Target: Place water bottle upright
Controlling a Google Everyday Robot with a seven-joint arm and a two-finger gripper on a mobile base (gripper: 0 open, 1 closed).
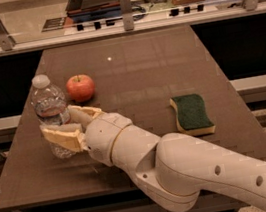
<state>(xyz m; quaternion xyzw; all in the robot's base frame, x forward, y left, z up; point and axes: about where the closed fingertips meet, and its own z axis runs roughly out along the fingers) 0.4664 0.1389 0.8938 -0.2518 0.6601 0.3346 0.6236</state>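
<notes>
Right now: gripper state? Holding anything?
Gripper: opening around the upright bottle, at the table's front-left.

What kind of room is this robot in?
Probably a kitchen or break room: brown table with red apple, green-and-yellow sponge, counter behind. The gripper is at the clear ribbed plastic water bottle.

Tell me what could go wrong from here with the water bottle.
1. The gripper is opening around the water bottle low on its body, one finger on either side. If a finger drags on release, the tall upright bottle may tip.
2. The bottle stands near the left edge of the table, so a tip that way might send it off.
3. The apple sits close behind the gripper; opening wide could nudge it into rolling.
</notes>
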